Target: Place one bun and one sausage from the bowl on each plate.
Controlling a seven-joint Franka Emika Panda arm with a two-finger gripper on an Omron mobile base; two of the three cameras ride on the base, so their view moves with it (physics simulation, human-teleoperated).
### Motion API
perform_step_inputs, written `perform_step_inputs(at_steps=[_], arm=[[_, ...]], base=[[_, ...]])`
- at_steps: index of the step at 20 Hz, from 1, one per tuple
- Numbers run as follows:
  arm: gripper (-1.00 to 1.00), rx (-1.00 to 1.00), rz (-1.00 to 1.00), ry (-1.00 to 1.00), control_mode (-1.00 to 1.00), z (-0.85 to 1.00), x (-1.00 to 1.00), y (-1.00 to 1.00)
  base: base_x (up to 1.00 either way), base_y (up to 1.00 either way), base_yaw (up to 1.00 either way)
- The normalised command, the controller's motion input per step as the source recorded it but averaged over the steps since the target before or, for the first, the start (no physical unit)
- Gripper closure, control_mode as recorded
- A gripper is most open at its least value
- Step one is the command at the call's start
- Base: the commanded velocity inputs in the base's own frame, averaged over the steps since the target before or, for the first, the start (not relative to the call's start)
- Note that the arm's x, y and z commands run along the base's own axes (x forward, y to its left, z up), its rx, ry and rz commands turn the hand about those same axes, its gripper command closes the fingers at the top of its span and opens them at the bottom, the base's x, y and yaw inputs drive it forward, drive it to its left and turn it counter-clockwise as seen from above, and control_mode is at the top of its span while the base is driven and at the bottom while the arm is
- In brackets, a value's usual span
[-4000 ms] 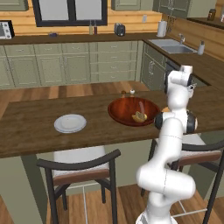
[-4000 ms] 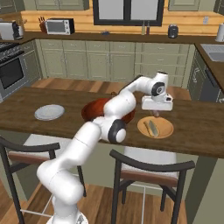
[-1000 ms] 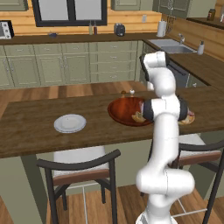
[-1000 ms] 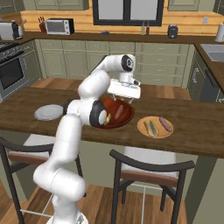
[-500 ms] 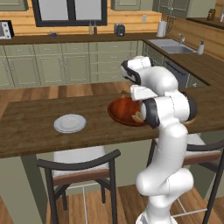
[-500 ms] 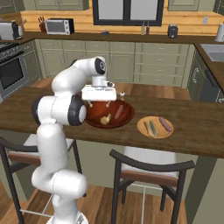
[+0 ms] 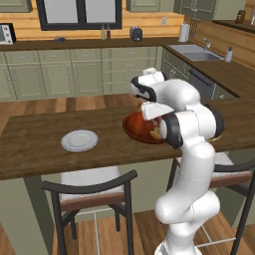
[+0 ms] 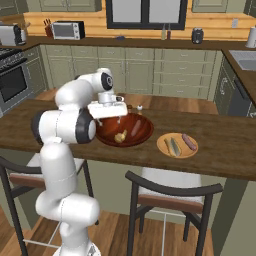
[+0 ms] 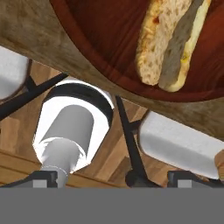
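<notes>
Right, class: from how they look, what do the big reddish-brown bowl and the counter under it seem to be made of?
The bowl looks like glazed ceramic or lacquered wood: glossy, dark red-brown, with smooth highlights; the look leaves it open. The counter looks like dark stained wood with a matt finish: plank seams and grain streaks show.

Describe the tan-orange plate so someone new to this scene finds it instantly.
Start at the long dark wooden counter with chairs tucked under it. Right of the big reddish-brown bowl lies the tan-orange plate, small and flat. It already carries a bun and a sausage, unlike the empty pale grey-white plate.
</notes>
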Motion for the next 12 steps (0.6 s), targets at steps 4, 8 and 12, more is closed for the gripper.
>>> perform_step_inputs(at_steps=[4,8,12], arm=[[-1.0,0.02,0.03,-0.38,-1.0,-0.64,0.0,0.0],[-1.0,0.0,0.0,-0.5,-1.0,-0.51,0.04,0.0],[-1.0,-0.01,-0.12,-0.32,-1.0,-0.08,0.57,-0.01]], base=[[0.0,0.0,0.0],[0.0,0.0,0.0],[0.0,0.0,0.0]])
